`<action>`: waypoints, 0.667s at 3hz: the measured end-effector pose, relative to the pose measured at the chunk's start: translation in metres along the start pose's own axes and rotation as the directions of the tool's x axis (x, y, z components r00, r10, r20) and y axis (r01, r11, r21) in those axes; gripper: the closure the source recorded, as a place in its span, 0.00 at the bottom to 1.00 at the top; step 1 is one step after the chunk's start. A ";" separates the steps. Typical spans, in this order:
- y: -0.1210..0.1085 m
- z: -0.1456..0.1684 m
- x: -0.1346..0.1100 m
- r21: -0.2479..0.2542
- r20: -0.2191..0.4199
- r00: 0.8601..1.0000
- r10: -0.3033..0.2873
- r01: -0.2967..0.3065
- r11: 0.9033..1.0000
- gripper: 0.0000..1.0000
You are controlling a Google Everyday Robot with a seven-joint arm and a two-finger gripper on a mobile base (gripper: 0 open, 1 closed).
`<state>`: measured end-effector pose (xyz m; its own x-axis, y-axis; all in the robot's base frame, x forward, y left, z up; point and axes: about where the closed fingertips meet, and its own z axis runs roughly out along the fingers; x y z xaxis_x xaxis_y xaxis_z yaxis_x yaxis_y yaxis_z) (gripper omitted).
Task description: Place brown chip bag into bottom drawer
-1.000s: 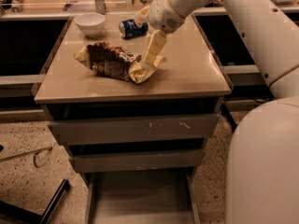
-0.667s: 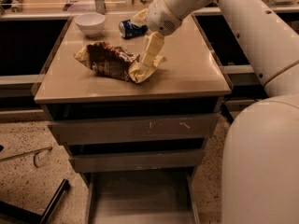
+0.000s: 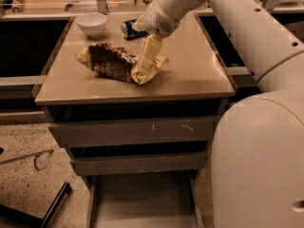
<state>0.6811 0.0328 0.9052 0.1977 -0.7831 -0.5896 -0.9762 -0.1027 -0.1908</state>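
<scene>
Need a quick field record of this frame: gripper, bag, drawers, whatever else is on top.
gripper: gripper down at the pale right end of the bag, over the cabinet top
bag: brown chip bag lying crinkled on the cabinet top, left of centre
bottom drawer: bottom drawer pulled out, grey floor bare, bag not yet in it
upper drawers: upper drawers both pushed in
other items: blue soda can on its side at the back; white bowl upright at back left

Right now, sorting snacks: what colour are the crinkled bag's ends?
Pale yellow, camera view; gripper at one end of brown chip bag.
</scene>
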 end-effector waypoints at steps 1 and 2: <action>0.000 0.004 0.000 -0.026 -0.058 0.998 0.034 -0.036 0.999 0.00; 0.004 0.005 -0.004 -0.056 -0.064 0.997 0.047 -0.050 0.997 0.00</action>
<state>0.6767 0.0384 0.9027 0.1460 -0.8246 -0.5466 -0.9884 -0.0977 -0.1166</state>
